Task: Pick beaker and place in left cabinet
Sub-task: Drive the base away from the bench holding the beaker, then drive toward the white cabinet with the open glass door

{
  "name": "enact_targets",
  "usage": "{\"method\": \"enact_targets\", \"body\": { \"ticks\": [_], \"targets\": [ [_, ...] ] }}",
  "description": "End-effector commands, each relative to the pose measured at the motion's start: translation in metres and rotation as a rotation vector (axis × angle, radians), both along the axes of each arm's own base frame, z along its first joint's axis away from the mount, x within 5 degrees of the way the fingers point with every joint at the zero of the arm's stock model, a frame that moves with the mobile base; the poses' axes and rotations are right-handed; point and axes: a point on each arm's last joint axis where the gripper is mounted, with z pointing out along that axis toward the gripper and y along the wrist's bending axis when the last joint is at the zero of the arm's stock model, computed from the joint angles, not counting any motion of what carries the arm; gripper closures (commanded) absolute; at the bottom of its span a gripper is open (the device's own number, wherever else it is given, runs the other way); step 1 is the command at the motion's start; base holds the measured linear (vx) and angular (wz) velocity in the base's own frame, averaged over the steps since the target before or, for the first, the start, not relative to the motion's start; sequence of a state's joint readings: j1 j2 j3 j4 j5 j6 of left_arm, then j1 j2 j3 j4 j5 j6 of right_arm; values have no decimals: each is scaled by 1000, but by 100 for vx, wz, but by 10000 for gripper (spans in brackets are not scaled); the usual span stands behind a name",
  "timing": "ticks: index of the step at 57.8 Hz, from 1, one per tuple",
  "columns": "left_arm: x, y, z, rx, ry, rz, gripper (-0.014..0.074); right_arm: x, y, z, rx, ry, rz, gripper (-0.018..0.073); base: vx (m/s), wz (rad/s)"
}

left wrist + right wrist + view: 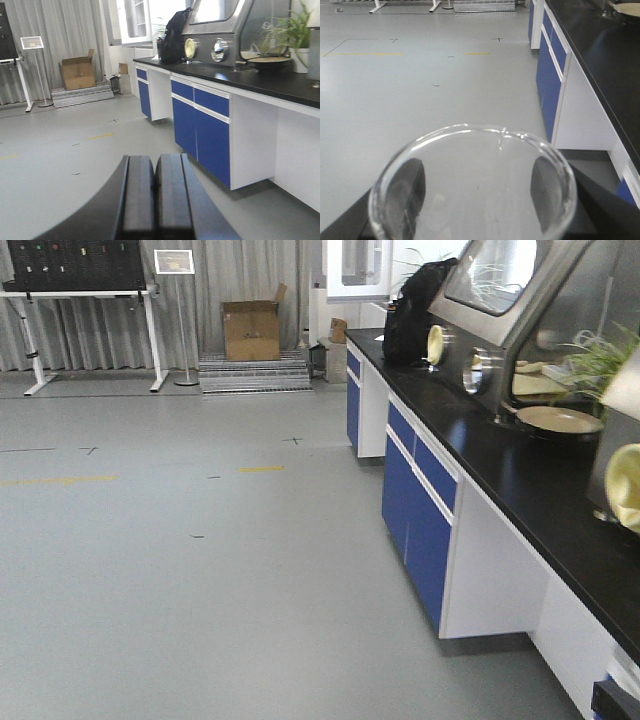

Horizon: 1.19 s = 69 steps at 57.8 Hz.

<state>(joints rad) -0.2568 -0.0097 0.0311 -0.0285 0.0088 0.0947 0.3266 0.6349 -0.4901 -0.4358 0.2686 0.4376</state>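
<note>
The small clear flared-rim glass beaker [472, 182] stands upright in the right end effector [476, 194], apparently pinched between its dark pads [406, 195], mouth up for steady carriage. The left end effector [155, 170] is pressed together and empty; the left cabinet under the counter is in view.

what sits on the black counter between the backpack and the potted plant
A grey glovebox with two round ports, plus a round tray just before the plant. The left wrist view shows this best.
</note>
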Motion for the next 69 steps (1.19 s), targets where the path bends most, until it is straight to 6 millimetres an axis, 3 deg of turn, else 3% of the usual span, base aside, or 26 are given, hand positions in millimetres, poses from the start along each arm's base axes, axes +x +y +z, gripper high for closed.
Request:
{"method": "enact_targets", "body": {
  "ticks": [1,69],
  "targets": [
    [-1,0,3,-34,-80,-2,595,1,3,17,16,-98,31,565,46,16],
    [-1,0,3,-34,-80,-2,595,1,3,17,16,-98,31,565,64,19]
  ]
}}
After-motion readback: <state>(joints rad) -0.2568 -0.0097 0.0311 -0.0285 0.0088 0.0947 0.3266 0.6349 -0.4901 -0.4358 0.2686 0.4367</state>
